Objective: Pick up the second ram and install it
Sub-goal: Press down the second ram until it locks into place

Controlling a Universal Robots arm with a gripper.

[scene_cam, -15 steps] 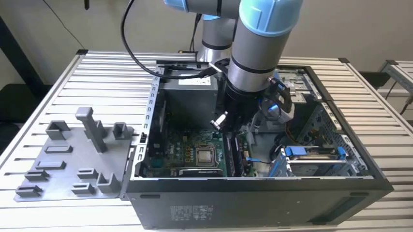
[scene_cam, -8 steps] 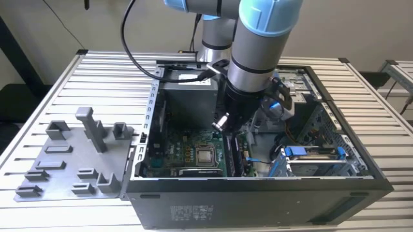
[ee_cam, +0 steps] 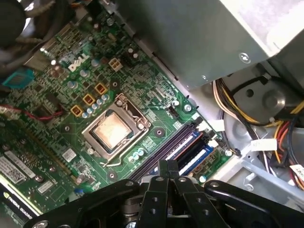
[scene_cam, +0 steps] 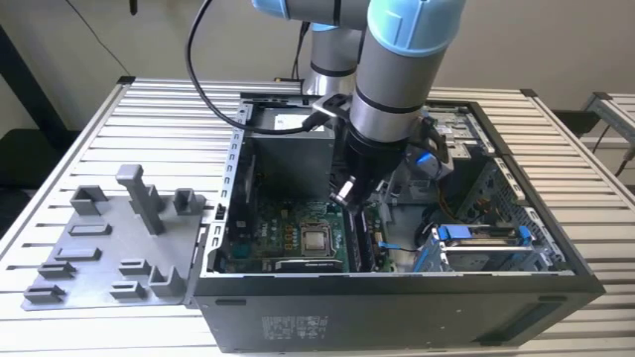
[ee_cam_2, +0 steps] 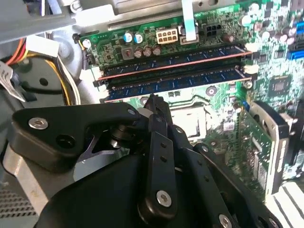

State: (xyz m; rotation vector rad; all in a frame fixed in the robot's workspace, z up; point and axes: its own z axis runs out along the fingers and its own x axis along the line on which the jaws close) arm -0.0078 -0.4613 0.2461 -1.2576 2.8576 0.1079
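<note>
Two long dark blue ram sticks with black chips sit side by side in the motherboard's slots, one (ee_cam_2: pixel 175 62) farther from my fingertips and one (ee_cam_2: pixel 175 81) nearer. I cannot tell which of them is the second ram. In the first wrist view the sticks (ee_cam: pixel 192 153) lie just beyond my fingertips. My gripper (ee_cam_2: pixel 154 102) (ee_cam: pixel 168 165) is shut, its fingers pressed together with nothing between them. It hovers close above the board beside the slots. In the exterior view the gripper (scene_cam: pixel 343 199) reaches down into the open computer case (scene_cam: pixel 397 297).
The processor socket (ee_cam: pixel 114 130) lies beside the slots. Yellow and orange cable bundles (ee_cam: pixel 247 104) and the metal power supply box (scene_cam: pixel 288 156) crowd the case around the arm. A grey holder plate (scene_cam: pixel 109 245) with upright blocks lies at the exterior view's left.
</note>
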